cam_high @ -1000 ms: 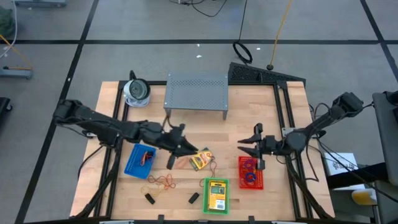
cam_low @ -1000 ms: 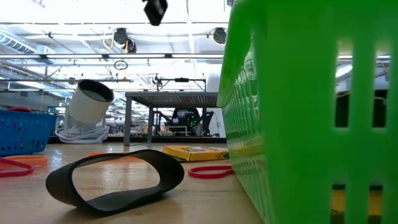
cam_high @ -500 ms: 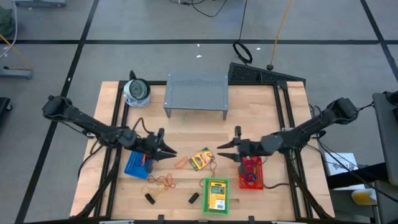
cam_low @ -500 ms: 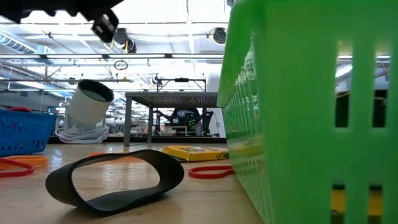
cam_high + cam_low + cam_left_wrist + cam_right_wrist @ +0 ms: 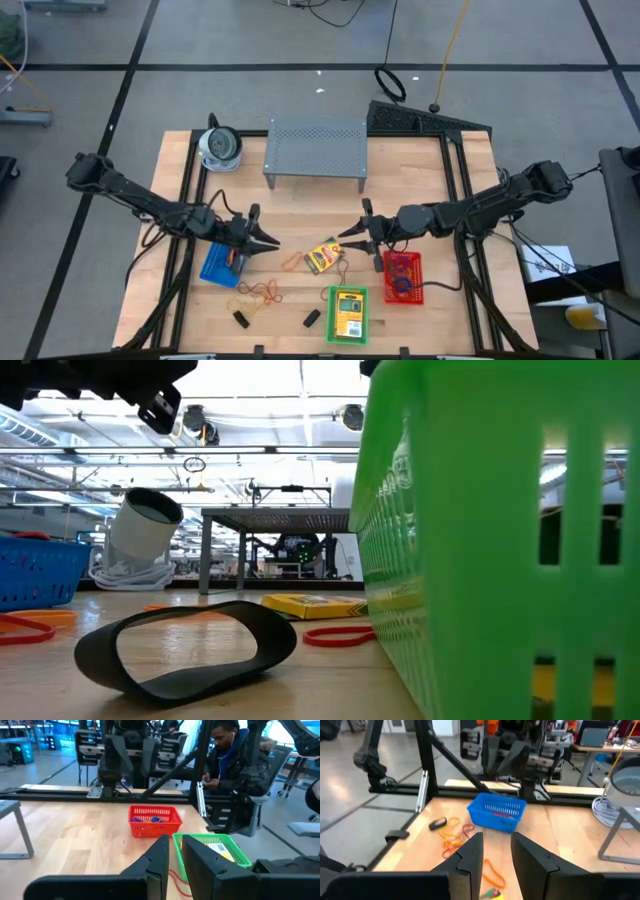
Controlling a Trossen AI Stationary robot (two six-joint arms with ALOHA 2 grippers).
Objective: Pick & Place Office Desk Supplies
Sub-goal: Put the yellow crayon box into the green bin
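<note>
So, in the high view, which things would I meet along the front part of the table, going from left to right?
blue basket → heap of rubber bands → crayon box lying loose on the table → green basket → red basket

Green basket (image 5: 500, 540): cut off at right, top and bottom edges of the low view; contents hidden behind its wall
Blue basket (image 5: 35, 570): cut by the low view's left edge
Left gripper (image 5: 160, 405): only its underside shows at the low view's top edge
Black clips (image 5: 241, 318): small but visible in the high view
Crayon box (image 5: 490, 894): cut by the right wrist view's edge
</note>
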